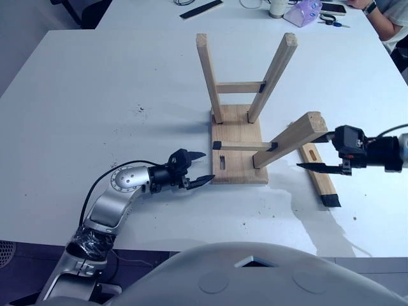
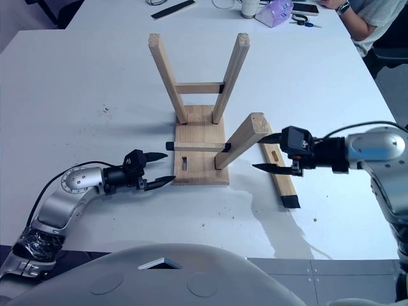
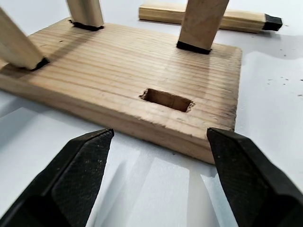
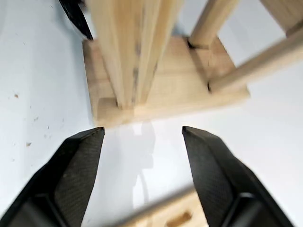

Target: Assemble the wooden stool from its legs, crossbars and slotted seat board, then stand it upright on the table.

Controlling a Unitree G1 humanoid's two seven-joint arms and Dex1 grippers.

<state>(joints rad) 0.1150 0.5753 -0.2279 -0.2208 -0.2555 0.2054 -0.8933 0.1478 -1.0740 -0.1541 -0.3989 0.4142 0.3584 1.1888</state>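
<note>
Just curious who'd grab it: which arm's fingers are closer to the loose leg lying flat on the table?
Right. The right fingers are right by the loose leg; the left fingers are beyond the seat board, at its other edge.

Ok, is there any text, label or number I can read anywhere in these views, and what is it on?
No text can be read in any view.
Seat board and loose leg: bare wood, no markings.
Purple pack at the far end of the table: any print on it is too small to read.
</note>
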